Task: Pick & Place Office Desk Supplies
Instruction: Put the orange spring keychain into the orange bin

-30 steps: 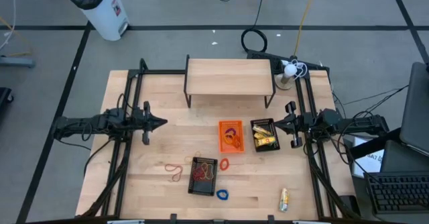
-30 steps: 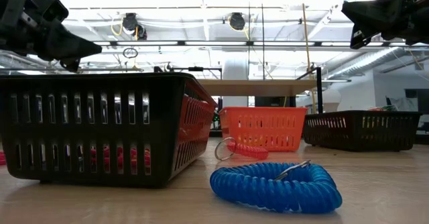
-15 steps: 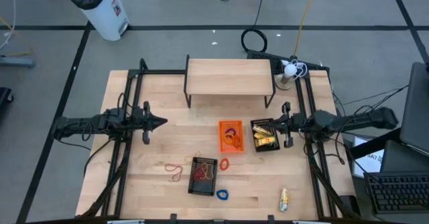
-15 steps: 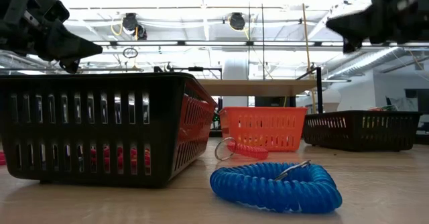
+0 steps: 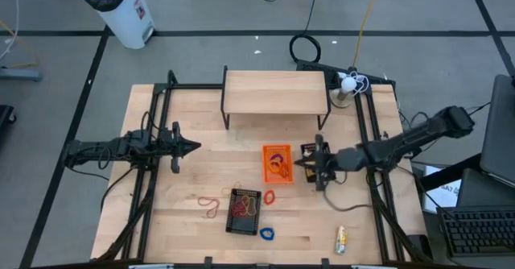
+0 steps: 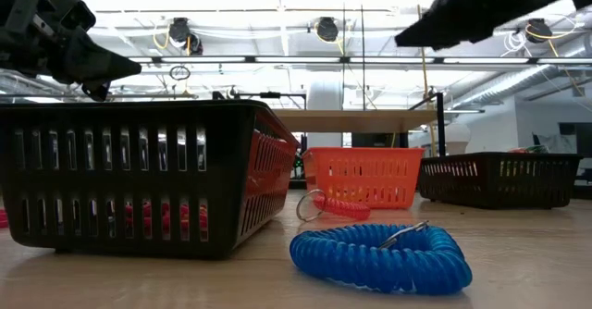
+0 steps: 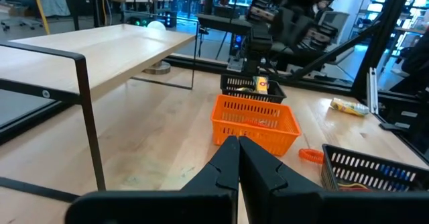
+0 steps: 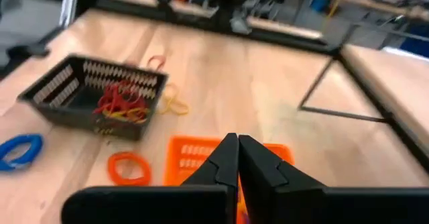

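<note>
Both grippers are shut and hold nothing. My left gripper (image 5: 195,147) hovers level over the table's left half. My right gripper (image 5: 298,163) hangs above the gap between the orange basket (image 5: 277,163) and the black basket (image 5: 315,163) with yellow packets. A second black basket (image 5: 244,211) near the front holds red and yellow rubber bands (image 8: 117,102). On the wood lie loose rubber bands (image 5: 209,204), an orange coil ring (image 5: 269,196), a blue coil ring (image 6: 379,253) and a yellow packet (image 5: 340,238).
A low wooden shelf (image 5: 276,92) on thin black legs stands at the table's far middle. A small white object (image 5: 346,84) sits at the far right. Black frame rails (image 5: 153,140) run along both sides. Bare wood lies between my left gripper and the orange basket.
My right gripper has swung from the table's right edge toward the left, out over the right black basket to the orange basket's side. It has sunk a little and tipped slightly downward, staying shut. My left gripper has kept still.
</note>
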{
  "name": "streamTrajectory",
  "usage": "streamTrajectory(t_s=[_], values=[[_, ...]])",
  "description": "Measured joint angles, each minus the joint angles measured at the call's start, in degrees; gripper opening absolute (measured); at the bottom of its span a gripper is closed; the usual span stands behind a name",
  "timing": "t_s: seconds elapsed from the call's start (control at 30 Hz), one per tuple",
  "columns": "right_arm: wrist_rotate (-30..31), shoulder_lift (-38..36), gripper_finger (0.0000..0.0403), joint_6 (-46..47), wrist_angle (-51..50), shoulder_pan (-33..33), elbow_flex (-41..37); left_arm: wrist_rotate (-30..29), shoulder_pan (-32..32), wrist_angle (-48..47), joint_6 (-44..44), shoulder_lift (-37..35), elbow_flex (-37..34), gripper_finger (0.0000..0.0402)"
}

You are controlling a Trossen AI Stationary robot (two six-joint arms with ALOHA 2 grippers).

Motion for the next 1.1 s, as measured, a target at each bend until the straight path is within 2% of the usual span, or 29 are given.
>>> streamTrajectory(t_s=[0.3, 0.43, 0.53, 0.63, 0.83, 1.1], values=[[-0.09, 16.71, 0.0001, 2.62, -17.00, 5.29, 14.74, 0.04, 0.00, -0.02, -0.14, 0.00, 0.00, 0.0003], [-0.36, 23.20, 0.0001, 0.09, -23.31, 7.58, 19.65, 0.04, 0.00, -0.02, -0.14, 0.00, 0.00, 0.0003], [-1.16, 27.23, 0.0001, 1.55, -23.97, 7.82, 22.67, 0.04, 0.00, -0.02, -0.14, 0.00, 0.00, 0.0003], [-6.00, 31.39, 0.0001, 5.00, -25.50, 5.91, 26.17, 0.04, 0.00, -0.02, -0.12, 0.00, 0.00, 0.0003], [-11.96, 37.72, 0.0001, 3.77, -25.59, 4.81, 31.49, 0.05, 0.00, -0.02, -0.23, 0.01, 0.00, 0.0003], [-12.17, 42.09, 0.0001, -0.90, -27.22, 3.99, 33.82, 0.03, 0.00, 0.23, -2.09, 0.00, -0.04, 0.0003]])
